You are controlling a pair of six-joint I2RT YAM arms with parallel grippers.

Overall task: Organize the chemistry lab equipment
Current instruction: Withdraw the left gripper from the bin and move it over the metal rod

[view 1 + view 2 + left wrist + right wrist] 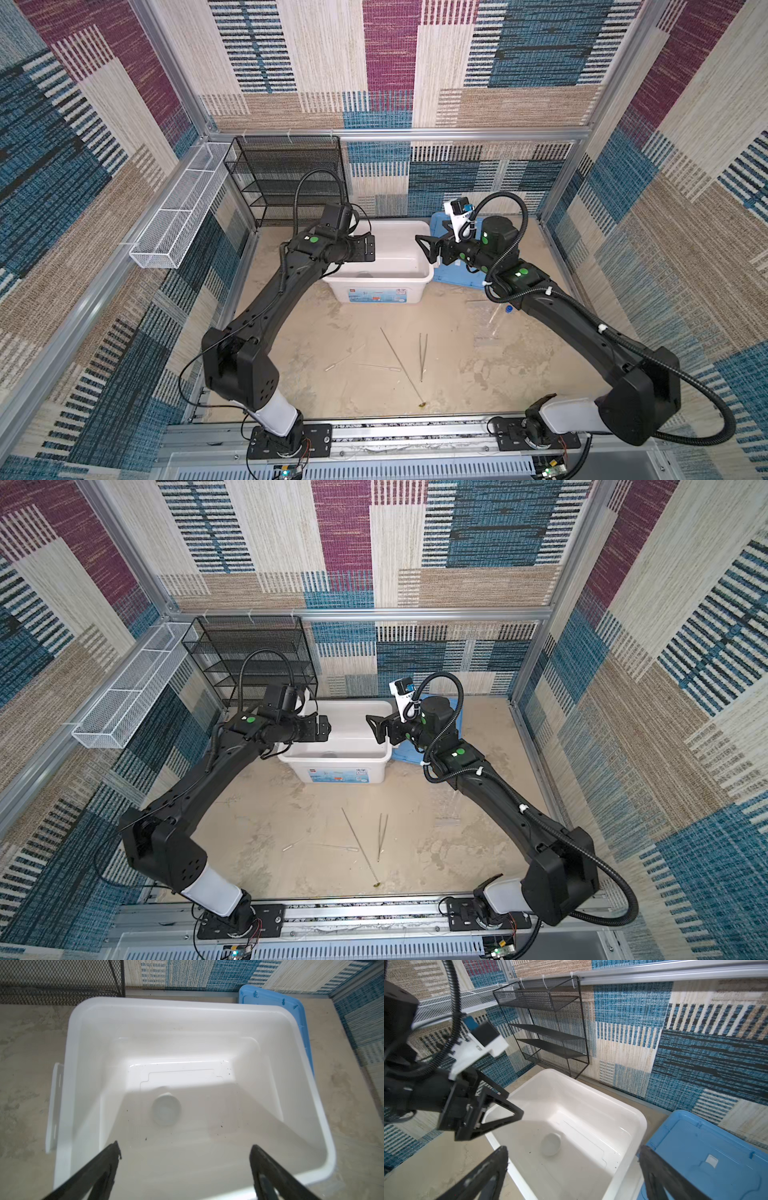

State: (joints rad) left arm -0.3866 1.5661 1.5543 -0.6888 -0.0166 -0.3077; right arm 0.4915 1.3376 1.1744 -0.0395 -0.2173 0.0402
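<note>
A small white round dish point(166, 1109) point(550, 1144) lies on the floor of the big white tub point(386, 223) point(353, 703). My left gripper point(365, 249) point(185, 1145) hangs open and empty over the tub's left side. Open and empty too, my right gripper point(424, 249) point(573, 1148) is above the tub's right rim. On the table in front lie a long thin metal spoon point(401, 365) point(359, 845), thin tweezers point(422, 357) point(382, 837) and two slim clear droppers point(345, 359) point(380, 366). A blue-capped test tube point(508, 309) peeks out beside the right arm, next to a faint transparent rack point(486, 328).
The flat blue lid point(457, 276) point(706, 1157) lies right of the tub. A black mesh shelf point(286, 178) stands at the back left wall, and a white wire basket point(178, 208) hangs on the left wall. Frame rails border the table.
</note>
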